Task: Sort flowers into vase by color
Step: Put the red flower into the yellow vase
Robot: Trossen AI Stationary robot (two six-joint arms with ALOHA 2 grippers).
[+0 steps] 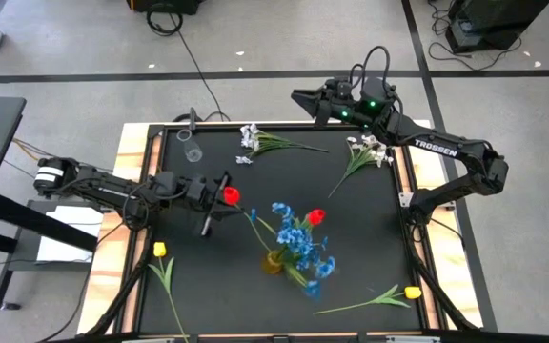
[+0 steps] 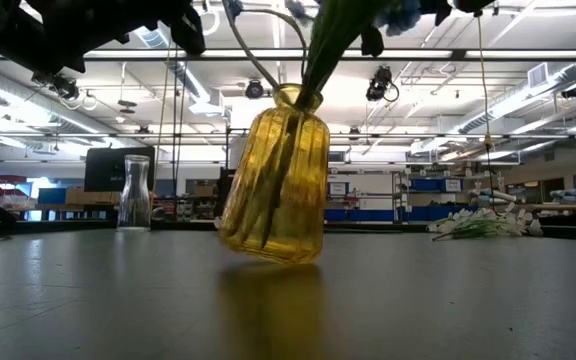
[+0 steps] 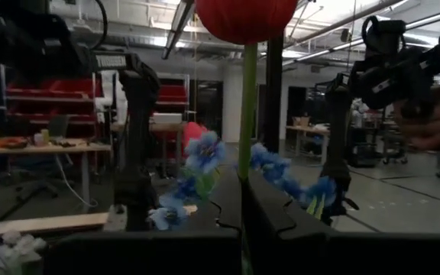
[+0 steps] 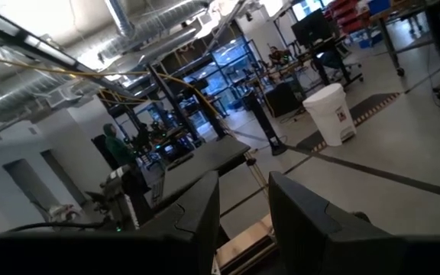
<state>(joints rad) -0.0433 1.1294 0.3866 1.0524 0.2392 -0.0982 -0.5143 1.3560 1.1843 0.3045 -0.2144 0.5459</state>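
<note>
My left gripper [image 1: 221, 193] is over the table's left middle, shut on a red tulip [image 1: 230, 196] whose blossom [image 3: 243, 15] stands above the fingers. Right of it an amber vase [image 1: 273, 262] leans on its bottom edge and holds blue sprays [image 1: 298, 243] and another red tulip [image 1: 315, 217]. White sprays [image 1: 252, 138] [image 1: 370, 149] lie by the far edge. Yellow tulips [image 1: 160, 251] [image 1: 412, 292] lie near the front corners. My right gripper [image 1: 298, 95] is raised beyond the table's far edge, open, with nothing between its fingers [image 4: 205, 210]. My left gripper pinches the red tulip's green stem [image 3: 247, 145] between its two fingers, a little below the blossom. The fingers come about level from the table's left and lie across the stem. The stem stands upright in the hold, blossom on top; its lower part runs on below the fingers toward the amber vase.
A small clear vase [image 1: 193, 151] stands at the far left of the black mat, also seen in the low view [image 2: 135, 192]. The amber vase [image 2: 273, 180] looms close to the low camera, its stems sticking up. Wooden rails [image 1: 122, 181] edge the mat.
</note>
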